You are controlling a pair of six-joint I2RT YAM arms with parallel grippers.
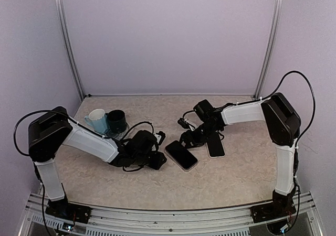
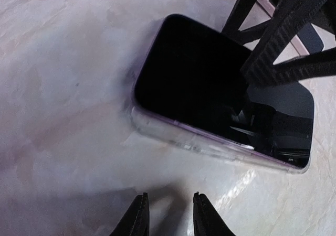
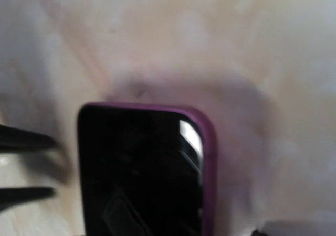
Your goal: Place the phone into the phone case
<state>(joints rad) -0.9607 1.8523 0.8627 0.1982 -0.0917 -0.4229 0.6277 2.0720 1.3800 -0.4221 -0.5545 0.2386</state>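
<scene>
A: Where's the phone [image 1: 181, 154]?

B: Flat on the bench [image 1: 236, 178], about the middle, screen up, lying at an angle. A clear phone case [image 2: 184, 139] rims its near edge; your left wrist view shows that.

A: Jaws?

B: Your left jaws have a narrow gap with nothing in it, just short of that near edge and not touching. Your right jaws are apart and empty at the far end. Whether they touch the screen, can't tell.

A: Room?

B: Bare bench in front of the phone. A second dark slab [image 1: 215, 144] lies just beside its far right. A pale mug [image 1: 96, 119] and a dark mug [image 1: 116, 121] sit behind your left arm, well apart from the phone.
</scene>
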